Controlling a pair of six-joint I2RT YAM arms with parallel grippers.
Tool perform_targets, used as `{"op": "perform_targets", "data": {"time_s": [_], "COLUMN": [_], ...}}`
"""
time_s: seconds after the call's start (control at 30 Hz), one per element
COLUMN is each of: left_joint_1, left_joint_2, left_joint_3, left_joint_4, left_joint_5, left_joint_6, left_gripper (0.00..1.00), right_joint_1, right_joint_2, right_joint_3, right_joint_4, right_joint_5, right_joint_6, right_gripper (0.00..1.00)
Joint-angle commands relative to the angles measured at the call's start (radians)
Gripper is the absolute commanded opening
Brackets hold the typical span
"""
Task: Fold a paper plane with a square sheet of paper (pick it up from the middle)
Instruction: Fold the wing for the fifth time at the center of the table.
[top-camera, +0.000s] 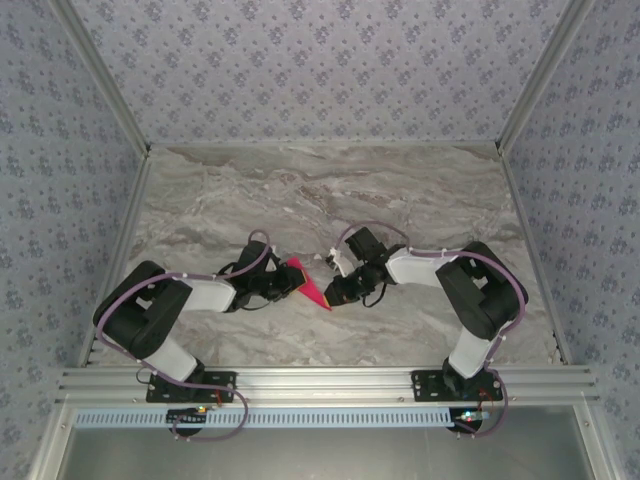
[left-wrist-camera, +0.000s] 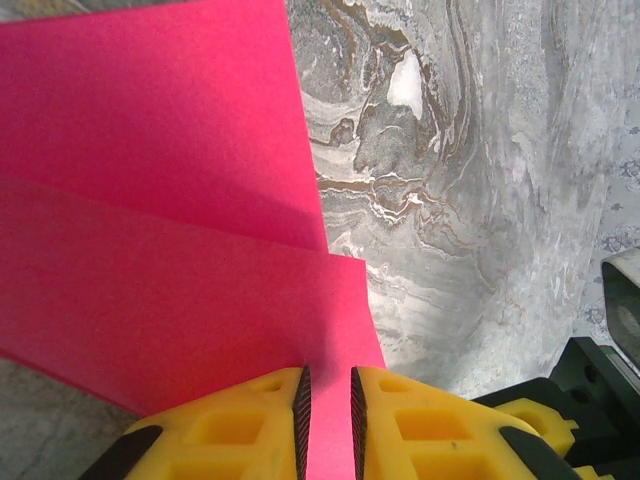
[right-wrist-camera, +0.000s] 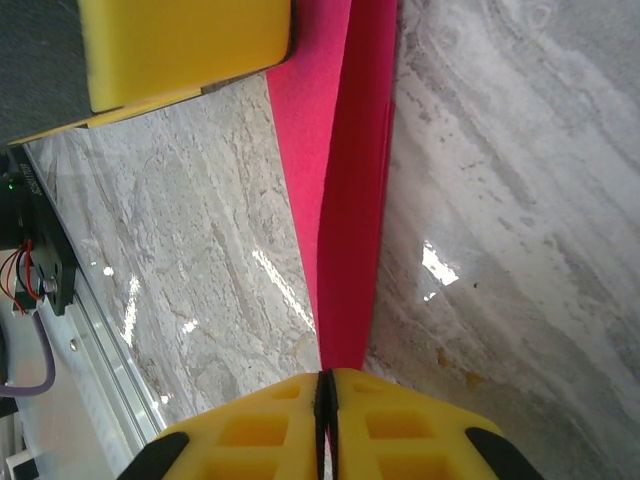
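from above, my two arms meet over the middle of the marble table (top-camera: 300, 190). my left gripper (top-camera: 283, 284) and my right gripper (top-camera: 341, 290) face each other, and the square sheet of paper (top-camera: 308, 283) lies on the table between them as a narrow pink sliver. at my left wrist, the yellow fingers (left-wrist-camera: 230, 430) are parted over the near corner of the sheet. the pink spreads ahead of the jaws and off to their left, with one layer lying over another along a straight fold line. at my right wrist, the jaws are pressed tight on the sheet's near edge. from there the paper runs ahead of them almost edge-on, in at least two layers, toward a finger of my left gripper at the far end. i judge the job part done: the sheet has the centre crease and the pointed nose, but the wings of the paper plane are yet to be made. the count: one sheet, one visible fold line, two grippers, only the right one gripping it.
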Motion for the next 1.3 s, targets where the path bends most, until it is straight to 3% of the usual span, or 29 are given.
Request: {"op": "perform_targets", "data": {"time_s": [0.0,0.37,0.53,0.7,0.83,1.0,1.27], "left_joint_1": [-0.005,-0.004,-0.003,0.000,0.002,0.002,0.003], "left_joint_2": [-0.006,-0.025,-0.026,-0.027,-0.027,-0.024,-0.021], "left_joint_3": [0.007,0.001,0.000,0.002,0.002,0.007,0.013], "left_joint_4": [-0.014,-0.025,-0.027,-0.031,-0.031,-0.033,-0.035], "left_joint_5": [-0.016,-0.022,-0.023,-0.023,-0.022,-0.023,-0.020], "left_joint_6": [0.016,0.017,0.017,0.020,0.020,0.020,0.021], "left_gripper": [0.20,0.20,0.20,0.20,0.20,0.20,0.20], "right_joint_1": [0.011,0.016,0.012,0.016,0.043,0.097,0.118], "right_joint_2": [0.017,0.072,-0.007,-0.128,-0.167,-0.095,0.034], "right_joint_3": [-0.008,0.001,0.014,0.011,0.010,0.069,0.134], "right_joint_4": [-0.027,-0.015,-0.042,-0.040,0.006,0.018,0.050], "right_joint_5": [0.011,0.018,0.032,0.138,0.164,0.209,0.172], "right_joint_6": [-0.014,-0.023,-0.017,0.001,0.047,0.131,0.181], "right_gripper": [0.09,0.07,0.14,0.21,0.18,0.01,0.00]}}
